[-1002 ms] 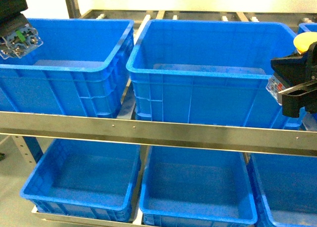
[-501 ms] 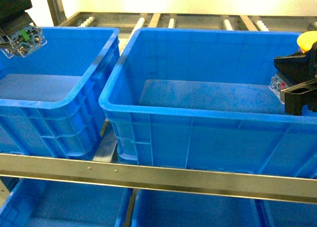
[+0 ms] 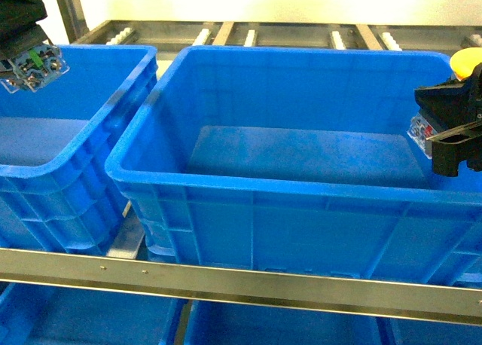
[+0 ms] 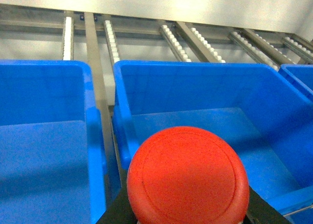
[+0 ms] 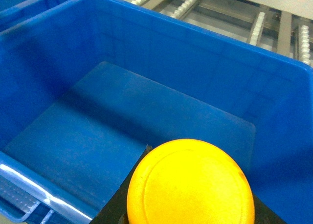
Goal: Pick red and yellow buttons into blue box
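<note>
My left gripper [image 3: 26, 53] hangs at the top left, shut on the red button; the head view shows only the button's clear base [image 3: 32, 68]. The red cap [image 4: 188, 177] fills the bottom of the left wrist view, over the blue box's inside by its left wall. The blue box [image 3: 263, 183] is the large deep crate in the middle, and its floor [image 5: 112, 121] is bare. My right gripper [image 3: 452, 138] is at the box's right end, shut on the yellow button [image 3: 465, 61], whose yellow cap [image 5: 190, 182] sits over the box's inside.
A second blue crate [image 3: 75, 172] stands to the left of the box, and another crate's corner [image 4: 298, 77] lies to its right. A steel shelf rail [image 3: 263, 285] runs along the front. Roller tracks [image 3: 248, 36] lie behind. Lower crates [image 3: 286, 330] show beneath the rail.
The view has moved closer and upward: the crates look larger and have slid left, and the lower shelf has nearly left the frame. Both grippers keep their buttons.
</note>
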{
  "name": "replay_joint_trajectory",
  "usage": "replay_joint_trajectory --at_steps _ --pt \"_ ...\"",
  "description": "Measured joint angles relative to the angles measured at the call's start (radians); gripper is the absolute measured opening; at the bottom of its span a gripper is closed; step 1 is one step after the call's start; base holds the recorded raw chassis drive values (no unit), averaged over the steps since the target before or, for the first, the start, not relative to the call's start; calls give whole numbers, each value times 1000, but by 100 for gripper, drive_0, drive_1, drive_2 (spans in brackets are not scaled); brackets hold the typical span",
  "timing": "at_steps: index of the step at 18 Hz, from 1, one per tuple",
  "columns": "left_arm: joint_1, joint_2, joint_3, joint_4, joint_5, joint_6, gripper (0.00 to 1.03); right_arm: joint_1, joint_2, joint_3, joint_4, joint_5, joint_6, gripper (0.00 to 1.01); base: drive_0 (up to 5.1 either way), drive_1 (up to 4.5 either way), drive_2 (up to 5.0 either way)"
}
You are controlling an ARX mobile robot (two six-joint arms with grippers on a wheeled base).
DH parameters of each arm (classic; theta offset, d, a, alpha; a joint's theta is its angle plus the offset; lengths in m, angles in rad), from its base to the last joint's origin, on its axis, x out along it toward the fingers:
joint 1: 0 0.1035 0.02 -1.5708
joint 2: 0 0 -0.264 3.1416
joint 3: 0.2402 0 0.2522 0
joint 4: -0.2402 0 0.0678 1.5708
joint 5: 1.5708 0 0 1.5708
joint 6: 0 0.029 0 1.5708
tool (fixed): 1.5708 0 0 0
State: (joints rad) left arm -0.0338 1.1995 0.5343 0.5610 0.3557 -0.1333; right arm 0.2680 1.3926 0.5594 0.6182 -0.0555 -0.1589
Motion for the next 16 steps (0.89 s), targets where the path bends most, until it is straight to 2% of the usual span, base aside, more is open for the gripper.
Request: replay_joint_trajectory --at_steps 11,14,16 --pt "0 2 0 0 2 0 24 0 3 0 -4 3 0 26 0 0 0" --pt "0 2 0 2 3 0 24 -1 122 111 -8 -70 0 26 0 0 0" --pt "-1 2 0 0 3 0 24 1 195 200 -8 -105 -13 26 0 0 0"
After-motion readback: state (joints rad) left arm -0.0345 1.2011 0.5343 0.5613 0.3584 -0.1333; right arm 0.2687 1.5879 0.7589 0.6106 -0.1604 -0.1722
